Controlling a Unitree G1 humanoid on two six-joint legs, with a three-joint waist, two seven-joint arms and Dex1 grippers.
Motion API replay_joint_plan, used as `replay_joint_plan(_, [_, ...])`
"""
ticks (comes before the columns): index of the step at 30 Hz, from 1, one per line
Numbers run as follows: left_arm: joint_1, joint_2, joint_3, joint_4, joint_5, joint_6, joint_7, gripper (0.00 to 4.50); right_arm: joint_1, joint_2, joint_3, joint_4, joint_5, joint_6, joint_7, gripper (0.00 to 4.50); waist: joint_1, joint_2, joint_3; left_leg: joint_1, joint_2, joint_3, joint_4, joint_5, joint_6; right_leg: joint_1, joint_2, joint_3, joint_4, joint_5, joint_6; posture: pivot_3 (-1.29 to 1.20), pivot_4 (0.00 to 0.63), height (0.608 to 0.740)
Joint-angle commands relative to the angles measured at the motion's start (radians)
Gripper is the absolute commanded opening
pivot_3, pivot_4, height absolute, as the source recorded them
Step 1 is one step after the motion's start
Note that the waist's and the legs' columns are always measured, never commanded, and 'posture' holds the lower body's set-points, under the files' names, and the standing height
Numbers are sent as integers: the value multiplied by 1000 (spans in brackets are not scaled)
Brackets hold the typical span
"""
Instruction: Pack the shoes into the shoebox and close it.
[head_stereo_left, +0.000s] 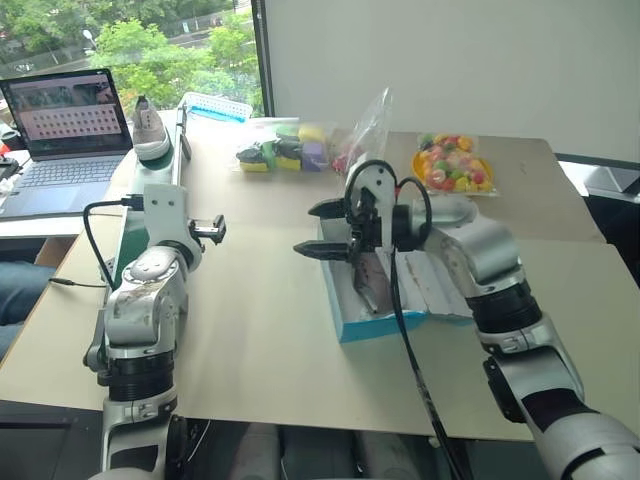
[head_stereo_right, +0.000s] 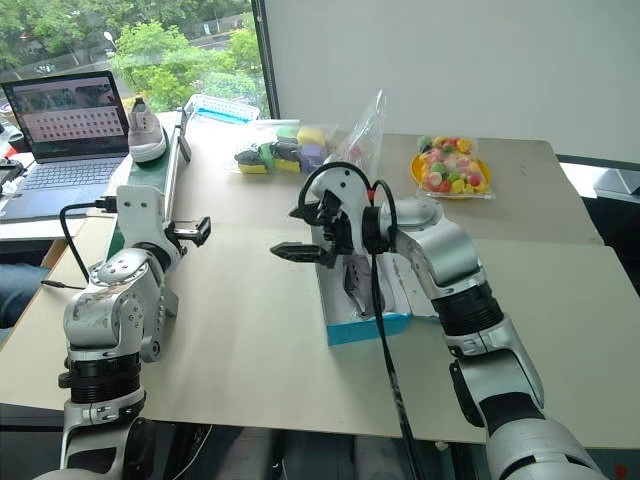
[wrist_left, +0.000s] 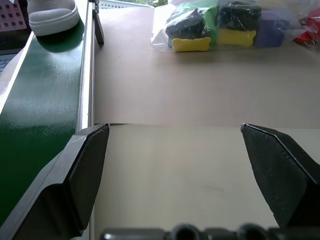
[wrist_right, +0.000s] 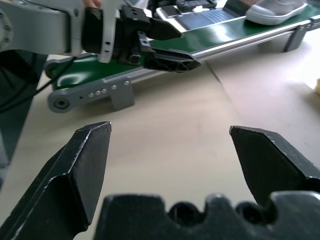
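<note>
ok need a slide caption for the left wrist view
Open left claw over the table, facing a shoe on the green conveyor.

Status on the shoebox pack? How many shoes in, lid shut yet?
Done: one shoe seems to lie in the open shoebox, partly hidden by the right arm. In hand: nothing; left gripper and right gripper are both open and empty. Left: the second shoe sits on the green conveyor; it needs packing, then lid closing.

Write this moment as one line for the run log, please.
left gripper: open, empty | right gripper: open, empty, over shoebox | one shoe in box | other shoe on green conveyor | lid open
</note>
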Motion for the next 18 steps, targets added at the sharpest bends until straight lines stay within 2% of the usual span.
replay_joint_plan(1, [1,19,37,5,5,-66,5,4500,22,19,-16,36,-45,-88,-46,4441,-2,0,0,0,0,0,0,0,0,0,0,0,0,0,0,0,150,740])
replay_joint_plan(18, [17,143,146,195,16,-212,1,4500,42,55,-44,100,-94,-141,-110,4441,-6,0,0,0,0,0,-1,0,0,0,0,0,0,0,0,0,150,740])
